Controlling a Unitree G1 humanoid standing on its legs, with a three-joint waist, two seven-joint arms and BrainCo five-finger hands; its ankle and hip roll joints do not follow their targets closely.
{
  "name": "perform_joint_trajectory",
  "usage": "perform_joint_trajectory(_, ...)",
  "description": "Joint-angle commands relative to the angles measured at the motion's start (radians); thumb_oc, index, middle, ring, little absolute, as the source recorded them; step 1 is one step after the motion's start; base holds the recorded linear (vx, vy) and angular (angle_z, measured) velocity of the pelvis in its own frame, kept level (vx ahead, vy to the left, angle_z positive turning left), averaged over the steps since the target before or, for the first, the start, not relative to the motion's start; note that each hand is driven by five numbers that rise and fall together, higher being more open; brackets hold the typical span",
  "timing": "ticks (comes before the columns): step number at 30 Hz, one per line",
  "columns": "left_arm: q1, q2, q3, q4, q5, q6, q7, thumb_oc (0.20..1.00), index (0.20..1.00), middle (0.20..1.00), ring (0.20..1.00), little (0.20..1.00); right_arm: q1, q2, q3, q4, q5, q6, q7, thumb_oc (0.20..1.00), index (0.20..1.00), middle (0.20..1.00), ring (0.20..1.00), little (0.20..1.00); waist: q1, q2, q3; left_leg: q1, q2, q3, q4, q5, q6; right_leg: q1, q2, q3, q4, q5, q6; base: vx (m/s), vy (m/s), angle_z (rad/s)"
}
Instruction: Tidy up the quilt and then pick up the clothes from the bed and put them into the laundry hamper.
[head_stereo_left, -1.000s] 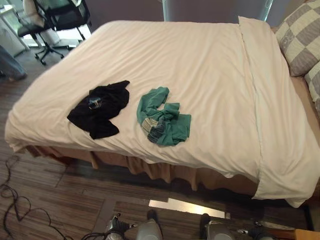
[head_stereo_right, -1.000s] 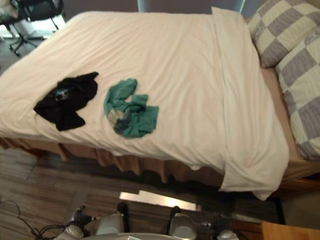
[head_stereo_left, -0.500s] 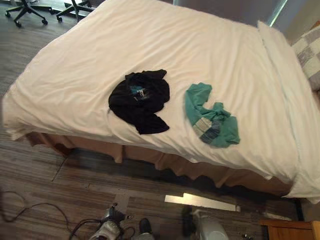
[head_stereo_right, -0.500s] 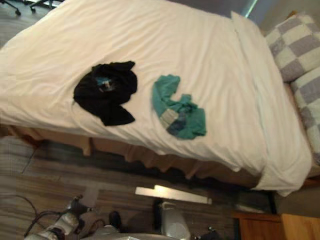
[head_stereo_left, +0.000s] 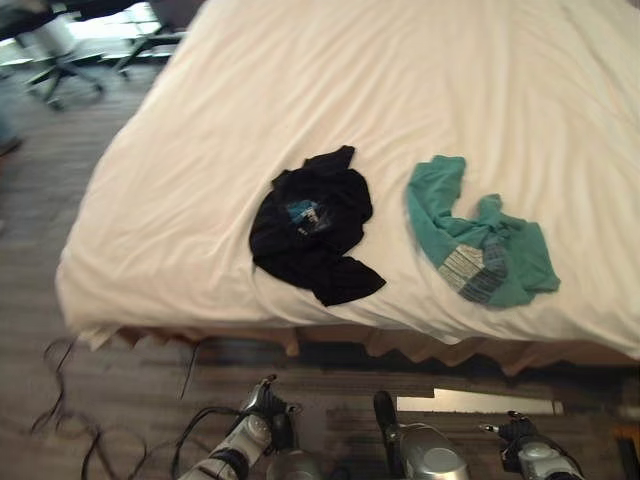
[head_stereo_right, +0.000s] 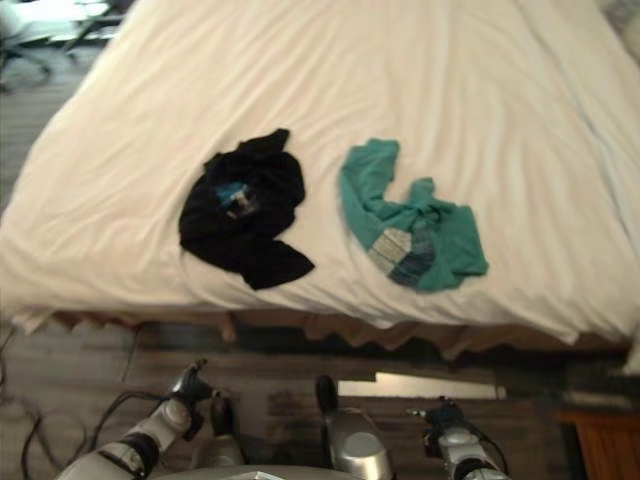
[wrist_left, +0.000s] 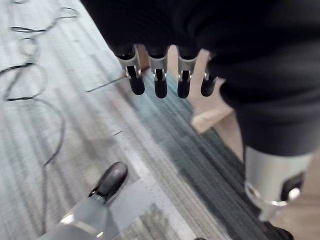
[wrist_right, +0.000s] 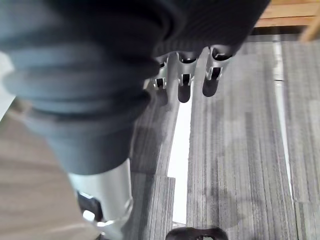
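While both arms hang low over the wooden floor (head_stereo_left: 120, 400), the left hand (wrist_left: 165, 75) and the right hand (wrist_right: 187, 75) have their fingers straight and relaxed, holding nothing. Beyond them, near the bed's front edge, a crumpled black garment (head_stereo_left: 312, 222) lies just beside a teal garment (head_stereo_left: 480, 250), apart, both on the wrinkled cream quilt (head_stereo_left: 330, 80). Office chairs (head_stereo_left: 60, 50) stand farther off.

Each hand, left hand (wrist_left: 165, 75) and right hand (wrist_right: 187, 75), has silver fingers with dark tips; dark ribbed covers wrap the wrists; silver-grey forearms.
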Motion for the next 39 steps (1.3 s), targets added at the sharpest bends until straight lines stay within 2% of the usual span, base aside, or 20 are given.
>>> perform_joint_trajectory(1, -0.035, 0.041, -0.014, 0.003, 0.031, -0.015, 0.014, 1.0, 1.0, 1.0, 1.0, 1.0, 0.057, 0.037, 0.037, -0.014, 0.004, 0.012, -0.005, 1.0, 1.0, 1.0, 1.0, 1.0, -0.008, -0.063, -0.048, 0.019, -0.082, 0.072, 0.114, -0.08, 0.025, -0.069, -0.232, -0.035, 0.039, -0.081, 0.24, -0.04, 0.255, -0.91)
perform_joint_trajectory(3, -0.03, 0.076, 0.009, 0.003, 0.022, -0.014, 0.015, 1.0, 1.0, 1.0, 1.0, 1.0, 0.055, 0.072, 0.043, -0.015, 0.017, 0.012, 0.006, 1.0, 1.0, 1.0, 1.0, 1.0, 0.014, -0.085, -0.037, 0.03, -0.084, 0.126, 0.139, -0.109, 0.048, -0.103, -0.245, -0.026, 0.075, -0.07, 0.261, -0.09, 0.146, -1.35)
perform_joint_trajectory(7, 0.015, 0.1, 0.064, 0.022, 0.005, -0.007, 0.022, 1.0, 1.0, 1.0, 1.0, 1.0, 0.069, 0.081, 0.022, -0.007, 0.031, 0.013, 0.009, 1.0, 1.0, 1.0, 1.0, 1.0, 0.032, -0.091, -0.056, 0.061, -0.084, 0.14, 0.125, -0.113, 0.046, -0.064, -0.283, -0.044, 0.044, -0.045, 0.275, -0.01, -0.003, -0.66)
perform_joint_trajectory(8, 0.055, 0.108, 0.105, 0.044, -0.001, -0.002, 0.035, 1.0, 1.0, 1.0, 1.0, 1.0, 0.068, 0.07, -0.012, -0.004, 0.052, 0.014, -0.005, 1.0, 1.0, 1.0, 1.0, 1.0, 0.046, -0.09, -0.073, 0.064, -0.084, 0.143, 0.117, -0.101, 0.039, -0.042, -0.3, -0.069, 0.01, -0.041, 0.278, 0.01, -0.075, -0.04)
perform_joint_trajectory(11, 0.117, 0.127, 0.194, 0.089, -0.025, 0.013, 0.057, 1.0, 1.0, 1.0, 1.0, 1.0, 0.091, 0.038, -0.093, -0.006, 0.1, 0.01, -0.024, 1.0, 1.0, 1.0, 1.0, 1.0, 0.061, -0.085, -0.098, 0.088, -0.078, 0.142, 0.071, -0.079, 0.027, -0.009, -0.309, -0.091, -0.021, -0.044, 0.278, 0.04, -0.076, -0.06)
perform_joint_trajectory(15, 0.209, 0.191, 0.335, 0.11, -0.063, 0.021, 0.103, 1.0, 1.0, 1.0, 1.0, 1.0, 0.139, -0.044, -0.247, -0.048, 0.171, -0.007, -0.079, 1.0, 1.0, 1.0, 1.0, 1.0, 0.063, -0.069, -0.114, 0.106, -0.075, 0.125, 0.025, -0.052, 0.012, 0.039, -0.317, -0.142, -0.058, -0.039, 0.281, 0.03, -0.038, 0.03)
perform_joint_trajectory(17, 0.226, 0.213, 0.363, 0.097, -0.069, 0.019, 0.114, 1.0, 1.0, 1.0, 1.0, 1.0, 0.162, -0.059, -0.274, -0.084, 0.173, -0.015, -0.093, 1.0, 1.0, 1.0, 1.0, 1.0, 0.063, -0.067, -0.121, 0.106, -0.076, 0.124, 0.018, -0.046, 0.01, 0.041, -0.318, -0.148, -0.066, -0.035, 0.282, 0.05, -0.012, 0.28)
perform_joint_trajectory(18, 0.261, 0.279, 0.435, 0.015, -0.076, -0.002, 0.162, 1.0, 1.0, 1.0, 1.0, 1.0, 0.235, -0.109, -0.321, -0.228, 0.113, -0.037, -0.135, 1.0, 1.0, 1.0, 1.0, 1.0, 0.063, -0.059, -0.123, 0.117, -0.073, 0.12, 0.01, -0.044, 0.004, 0.06, -0.32, -0.165, -0.077, -0.032, 0.286, 0.07, -0.012, 0.23)
perform_joint_trajectory(22, 0.284, 0.41, 0.495, -0.294, -0.019, -0.08, 0.253, 1.0, 1.0, 1.0, 1.0, 1.0, 0.336, -0.221, -0.355, -0.525, -0.115, -0.076, -0.178, 1.0, 1.0, 1.0, 1.0, 1.0, 0.059, -0.05, -0.121, 0.118, -0.07, 0.109, 0.002, -0.035, 0.0, 0.062, -0.32, -0.176, -0.071, -0.032, 0.292, 0.03, 0.006, 0.31)
perform_joint_trajectory(23, 0.276, 0.47, 0.512, -0.46, -0.002, -0.126, 0.259, 1.0, 1.0, 1.0, 1.0, 1.0, 0.345, -0.292, -0.361, -0.651, -0.207, -0.104, -0.186, 1.0, 1.0, 1.0, 1.0, 1.0, 0.058, -0.047, -0.119, 0.12, -0.067, 0.105, 0.002, -0.038, -0.001, 0.062, -0.318, -0.176, -0.065, -0.038, 0.294, -0.01, 0.006, 0.21)
perform_joint_trajectory(25, 0.261, 0.497, 0.505, -0.537, 0.018, -0.14, 0.259, 1.0, 1.0, 1.0, 1.0, 1.0, 0.34, -0.32, -0.361, -0.699, -0.24, -0.114, -0.187, 1.0, 1.0, 1.0, 1.0, 1.0, 0.057, -0.047, -0.12, 0.117, -0.067, 0.105, 0.0, -0.035, 0.0, 0.057, -0.318, -0.175, -0.062, -0.037, 0.294, 0.0, 0.001, 0.07)
perform_joint_trajectory(27, 0.19, 0.575, 0.471, -0.708, 0.069, -0.174, 0.244, 1.0, 1.0, 1.0, 1.0, 1.0, 0.309, -0.404, -0.351, -0.808, -0.321, -0.14, -0.188, 1.0, 1.0, 1.0, 1.0, 1.0, 0.055, -0.046, -0.12, 0.12, -0.063, 0.103, 0.0, -0.04, 0.0, 0.061, -0.315, -0.174, -0.059, -0.046, 0.295, -0.01, -0.018, -0.12)
perform_joint_trajectory(29, 0.148, 0.592, 0.437, -0.721, 0.09, -0.177, 0.239, 1.0, 1.0, 1.0, 1.0, 1.0, 0.288, -0.423, -0.333, -0.827, -0.338, -0.145, -0.181, 1.0, 1.0, 1.0, 1.0, 1.0, 0.054, -0.048, -0.122, 0.115, -0.064, 0.105, 0.0, -0.036, 0.001, 0.055, -0.314, -0.172, -0.059, -0.043, 0.295, 0.0, -0.01, -0.05)
perform_joint_trajectory(31, -0.002, 0.609, 0.326, -0.728, 0.121, -0.175, 0.227, 1.0, 1.0, 1.0, 1.0, 1.0, 0.231, -0.461, -0.281, -0.933, -0.366, -0.161, -0.16, 1.0, 1.0, 1.0, 1.0, 1.0, 0.038, -0.047, -0.123, 0.116, -0.062, 0.113, 0.0, -0.037, 0.002, 0.049, -0.311, -0.165, -0.059, -0.044, 0.294, 0.0, -0.012, -0.04)
perform_joint_trajectory(33, -0.07, 0.613, 0.274, -0.714, 0.143, -0.174, 0.224, 1.0, 1.0, 1.0, 1.0, 1.0, 0.212, -0.468, -0.263, -0.958, -0.37, -0.167, -0.15, 1.0, 1.0, 1.0, 1.0, 1.0, 0.034, -0.046, -0.119, 0.114, -0.061, 0.116, 0.0, -0.037, 0.002, 0.044, -0.308, -0.162, -0.059, -0.045, 0.294, -0.01, -0.017, -0.07)
perform_joint_trajectory(34, -0.181, 0.616, 0.184, -0.676, 0.179, -0.164, 0.218, 1.0, 1.0, 1.0, 1.0, 1.0, 0.18, -0.482, -0.227, -1.001, -0.376, -0.178, -0.139, 1.0, 1.0, 1.0, 1.0, 1.0, 0.021, -0.044, -0.11, 0.111, -0.06, 0.12, 0.0, -0.035, 0.002, 0.028, -0.303, -0.15, -0.056, -0.043, 0.294, -0.04, -0.015, -0.12)
perform_joint_trajectory(35, -0.235, 0.618, 0.143, -0.659, 0.205, -0.151, 0.217, 1.0, 1.0, 1.0, 1.0, 1.0, 0.162, -0.484, -0.203, -1.025, -0.374, -0.184, -0.131, 1.0, 1.0, 1.0, 1.0, 1.0, 0.01, -0.041, -0.102, 0.106, -0.059, 0.124, 0.0, -0.033, 0.002, 0.016, -0.3, -0.145, -0.055, -0.041, 0.296, -0.04, -0.016, -0.2)
perform_joint_trajectory(37, -0.294, 0.618, 0.104, -0.634, 0.225, -0.143, 0.22, 1.0, 1.0, 1.0, 1.0, 1.0, 0.15, -0.483, -0.188, -1.046, -0.371, -0.189, -0.127, 1.0, 1.0, 1.0, 1.0, 1.0, 0.003, -0.038, -0.093, 0.099, -0.057, 0.127, 0.0, -0.03, 0.002, 0.001, -0.298, -0.138, -0.051, -0.039, 0.296, -0.09, -0.002, -0.19)
perform_joint_trajectory(38, -0.44, 0.604, 0.01, -0.537, 0.256, -0.119, 0.226, 1.0, 1.0, 1.0, 1.0, 1.0, 0.12, -0.473, -0.142, -1.084, -0.358, -0.202, -0.117, 1.0, 1.0, 1.0, 1.0, 1.0, -0.018, -0.034, -0.069, 0.078, -0.053, 0.14, 0.0, -0.021, 0.0, -0.043, -0.292, -0.123, -0.04, -0.032, 0.298, -0.16, -0.004, -0.16)
perform_joint_trajectory(39, -0.51, 0.597, -0.034, -0.48, 0.272, -0.108, 0.228, 1.0, 1.0, 1.0, 1.0, 1.0, 0.113, -0.472, -0.124, -1.107, -0.352, -0.21, -0.107, 1.0, 1.0, 1.0, 1.0, 1.0, -0.029, -0.033, -0.056, 0.065, -0.051, 0.145, 0.0, -0.015, -0.001, -0.066, -0.287, -0.117, -0.034, -0.028, 0.298, -0.18, -0.006, -0.19)
